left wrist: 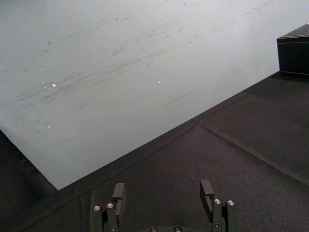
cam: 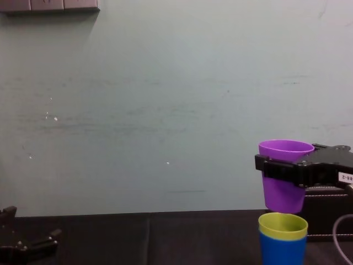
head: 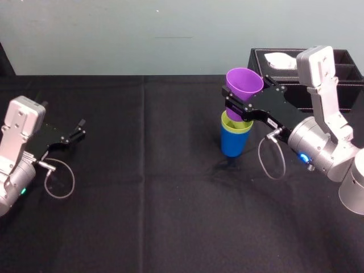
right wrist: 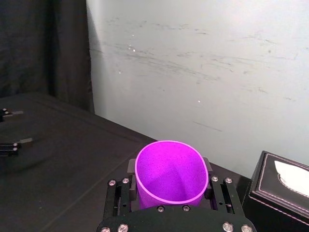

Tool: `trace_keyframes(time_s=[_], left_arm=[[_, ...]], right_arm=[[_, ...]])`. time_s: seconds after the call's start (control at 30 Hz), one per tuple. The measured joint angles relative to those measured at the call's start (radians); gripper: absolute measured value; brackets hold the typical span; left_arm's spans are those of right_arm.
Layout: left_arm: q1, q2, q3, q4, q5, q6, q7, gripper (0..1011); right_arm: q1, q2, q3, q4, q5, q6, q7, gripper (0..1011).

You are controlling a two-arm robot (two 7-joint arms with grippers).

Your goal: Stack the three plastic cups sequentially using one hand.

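My right gripper (head: pixel 245 98) is shut on the purple cup (head: pixel 244 85), one finger on each outer side of its body, as the right wrist view shows with the purple cup (right wrist: pixel 169 174) between the jaws. The cup hangs upright just above the yellow-green cup (cam: pixel 283 225), which sits nested inside the blue cup (cam: pixel 282 251) on the black table. A small gap separates the purple cup's base (cam: pixel 281 199) from the yellow-green rim (head: pixel 236 125). The blue cup (head: pixel 233 143) stands right of the table's middle. My left gripper (left wrist: pixel 163 193) rests open and empty at the far left (head: pixel 81 129).
A black tissue box (head: pixel 341 68) stands at the back right, close behind my right arm, also seen as a black tissue box (right wrist: pixel 280 193) beside the gripper. A grey wall backs the table (head: pixel 170 199), which is covered in black cloth.
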Motion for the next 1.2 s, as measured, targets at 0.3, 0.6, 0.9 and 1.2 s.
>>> trace_keyframes(time_s=[0.3, 0.6, 0.9, 1.2], left_arm=[[0.000, 0.000, 0.000, 0.000, 0.000, 0.000, 0.000, 1011], [0.000, 0.000, 0.000, 0.000, 0.000, 0.000, 0.000, 1011], [0.000, 0.000, 0.000, 0.000, 0.000, 0.000, 0.000, 1011], [0.000, 0.000, 0.000, 0.000, 0.000, 0.000, 0.000, 1011]], right_arm=[[0.016, -0.011, 0.004, 0.053, -0.002, -0.032, 0.002, 738], [0.026, -0.022, -0.004, 0.100, -0.005, -0.055, 0.012, 738], [0.028, -0.029, -0.009, 0.145, -0.010, -0.080, 0.020, 738], [0.026, -0.033, -0.013, 0.174, -0.013, -0.100, 0.027, 738]])
